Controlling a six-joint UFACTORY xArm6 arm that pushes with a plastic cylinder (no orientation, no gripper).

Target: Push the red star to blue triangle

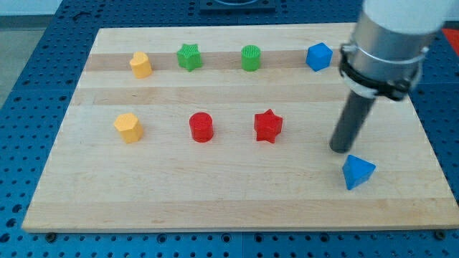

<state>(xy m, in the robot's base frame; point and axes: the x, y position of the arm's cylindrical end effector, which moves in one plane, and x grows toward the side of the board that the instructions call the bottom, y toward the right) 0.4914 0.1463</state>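
The red star [268,126] lies on the wooden board [237,193] a little right of the middle. The blue triangle [357,172] lies toward the view's lower right. My tip [339,149] rests on the board just up and left of the blue triangle, close to it, and well to the right of the red star. The arm's grey body [387,43] hangs over the board's upper right corner.
A red cylinder [201,127] and a yellow block [129,127] lie left of the red star. Along the top row lie a yellow block [140,64], a green star [189,56], a green cylinder [251,58] and a blue cube [319,56].
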